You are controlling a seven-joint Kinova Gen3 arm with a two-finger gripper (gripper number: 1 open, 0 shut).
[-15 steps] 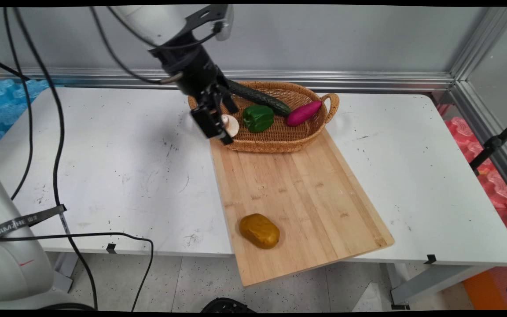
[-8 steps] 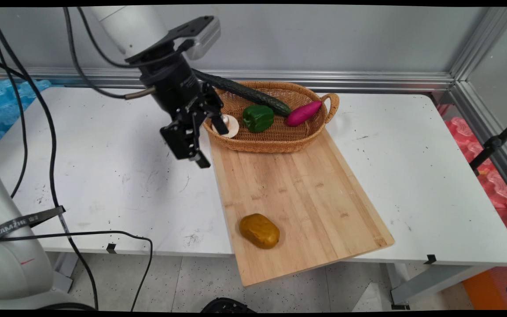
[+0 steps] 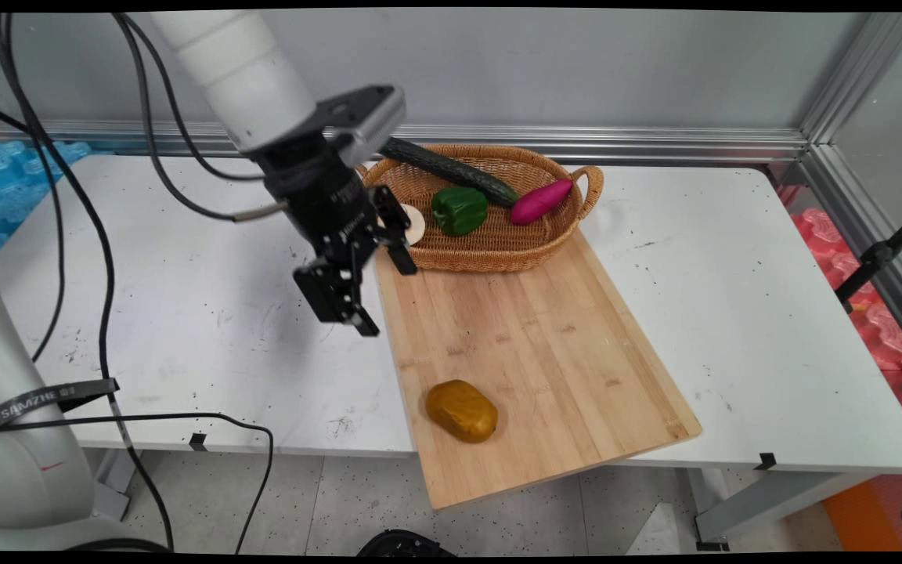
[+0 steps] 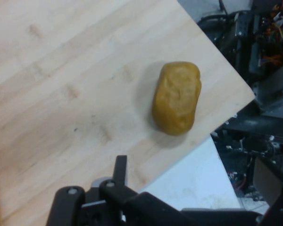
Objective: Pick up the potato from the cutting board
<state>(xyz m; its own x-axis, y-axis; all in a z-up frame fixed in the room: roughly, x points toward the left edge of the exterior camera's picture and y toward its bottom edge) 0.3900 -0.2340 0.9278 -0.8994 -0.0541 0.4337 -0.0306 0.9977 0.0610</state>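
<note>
**A:** Where is the potato?

**B:** It lies on its side on the wooden cutting board, near the board's front left corner, where the board juts out over the table's near edge. Nothing touches it.

**A:** How would it handle?

**B:** I'd judge it firm and moderately heavy for its size. The skin looks smooth and slightly glossy, so it may be a bit slippery. It's a rounded oblong and could roll if nudged from one end. The narrow middle, across the short axis, looks like the best place to hold it, with the pads on the two long flanks.

**A:** And the claw?

**B:** The black gripper is spread wide with nothing between its fingers. It hangs in the air over the board's left edge, well apart from the potato. The hand view looks down on the potato beyond the linkage.

**A:** What's around it?

**B:** A wicker basket sits just behind the gripper, on the board's far end. In it are a long cucumber leaning over the rim, a green bell pepper and a purple sweet potato. There's also a pale round piece, partly hidden by the gripper, that I can't identify.
</note>
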